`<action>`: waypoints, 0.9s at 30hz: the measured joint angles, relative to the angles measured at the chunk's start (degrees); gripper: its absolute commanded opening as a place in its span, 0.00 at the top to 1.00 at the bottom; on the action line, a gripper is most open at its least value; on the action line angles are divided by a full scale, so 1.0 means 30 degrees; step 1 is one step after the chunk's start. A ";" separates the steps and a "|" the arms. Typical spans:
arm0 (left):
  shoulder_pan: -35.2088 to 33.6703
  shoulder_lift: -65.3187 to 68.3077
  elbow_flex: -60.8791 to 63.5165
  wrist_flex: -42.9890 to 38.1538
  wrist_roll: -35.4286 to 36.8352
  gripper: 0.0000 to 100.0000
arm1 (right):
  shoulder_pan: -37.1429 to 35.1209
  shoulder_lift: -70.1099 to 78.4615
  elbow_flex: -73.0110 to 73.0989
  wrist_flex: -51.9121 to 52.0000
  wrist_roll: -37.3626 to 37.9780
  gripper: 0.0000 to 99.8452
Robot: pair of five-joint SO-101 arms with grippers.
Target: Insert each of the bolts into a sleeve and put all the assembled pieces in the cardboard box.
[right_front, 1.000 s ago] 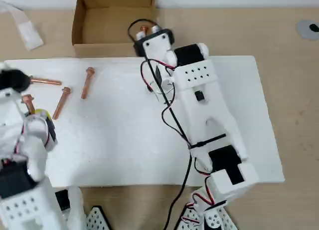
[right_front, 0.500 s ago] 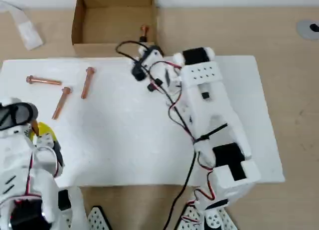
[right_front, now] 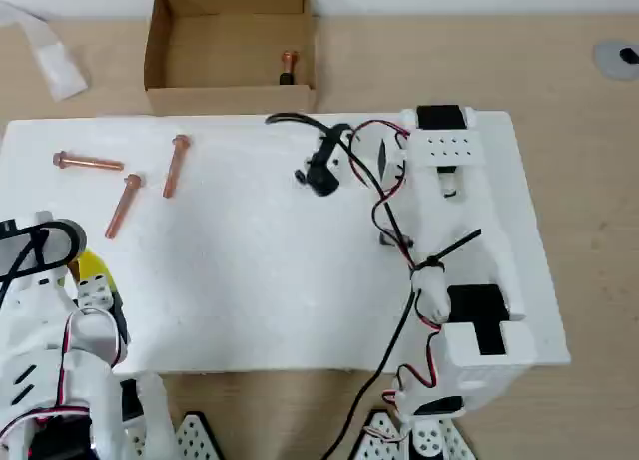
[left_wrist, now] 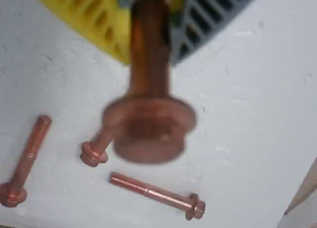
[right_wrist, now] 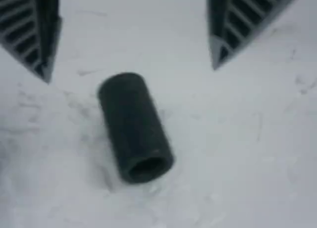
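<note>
My left gripper (left_wrist: 148,20) is shut on a copper bolt (left_wrist: 148,104), which sits head-up between the yellow and grey fingers above the white foam sheet (right_front: 240,280). Three loose copper bolts (right_front: 88,162) (right_front: 176,166) (right_front: 124,206) lie at the sheet's far left, and they also appear under the held one (left_wrist: 156,194). My right gripper (right_wrist: 133,45) is open over a black sleeve (right_wrist: 134,126) that lies on its side on the foam, untouched. The cardboard box (right_front: 160,51) stands beyond the sheet with one bolt-and-sleeve piece (right_front: 288,66) inside.
The left arm (right_front: 50,310) sits at the near left corner and the right arm (right_front: 469,230) stretches along the sheet's right side, with its cables (right_front: 379,181) looping toward the middle. A white scrap (right_front: 55,66) lies left of the box.
The right arm drew back from the box toward the near side, leaving the assembled piece inside. The left arm pulled back toward the near edge with its bolt.
</note>
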 measured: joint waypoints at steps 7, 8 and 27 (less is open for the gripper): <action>0.0000 -0.0352 0.0000 0.0000 0.0000 0.99 | 0.0117 0.0059 0.1201 -0.0410 0.1201 0.76; 0.0000 -0.0440 0.0000 0.0000 0.0000 0.99 | 0.0088 0.0059 0.1201 -0.0557 0.1231 0.76; 0.0000 -0.1553 0.0000 0.0000 0.0000 0.99 | 0.0117 0.3136 0.1289 -0.2051 0.1465 0.76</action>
